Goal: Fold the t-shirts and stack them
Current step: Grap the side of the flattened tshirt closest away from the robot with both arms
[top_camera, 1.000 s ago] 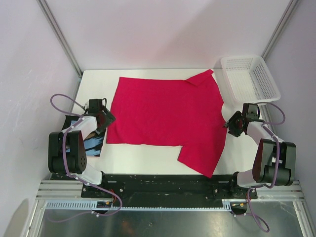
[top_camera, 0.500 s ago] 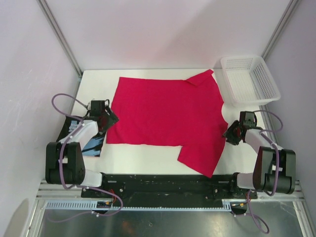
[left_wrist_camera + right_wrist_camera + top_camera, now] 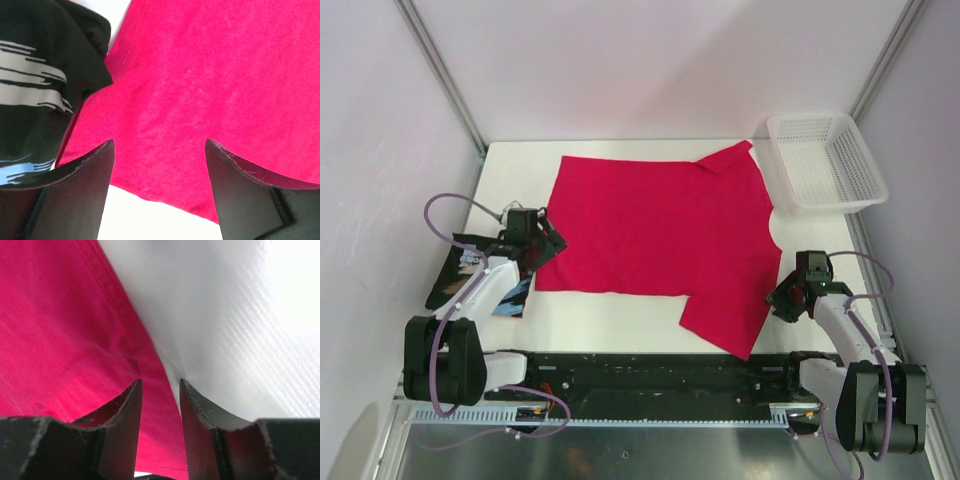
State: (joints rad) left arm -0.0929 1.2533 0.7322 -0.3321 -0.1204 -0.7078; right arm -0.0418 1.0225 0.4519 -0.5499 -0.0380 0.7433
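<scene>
On the white tabletop (image 3: 510, 170), item one: plain crimson-pink cloth t-shirt (image 3: 660, 230), spread flat and unfolded.
- Long axis: runs left to right across the tabletop. Bottom hem is at the left; both sleeves are at the right, one far and one near.
- Left pincer (image 3: 548, 240): at the hem's near-left corner, pointing in over the cloth. The left wrist view shows its jaws spread wide above the hem edge, holding nothing.
- Right pincer (image 3: 778, 300): just beside the shirt's right edge, close to the near sleeve. The right wrist view shows the jaws drawn close with a narrow gap. The red seam edge runs down into that gap, lying on the tabletop, and nothing appears clamped.
- Governing relation: each arm faces one short end of the shirt. The cloth lies inward from both pincers, so a fold would likely start from these two ends. The near sleeve is closest to the right arm.

Item two: black cloth t-shirt with white, tan and light-blue chest print (image 3: 470, 275), folded flat at the left tabletop edge. It lies beside and partly under the left arm, and its edge touches the crimson hem.

Item three: white plastic mesh basket (image 3: 825, 160), at the far right corner.

Markings: brush-stroke print only. No readable letters, brand or label on any item.
</scene>
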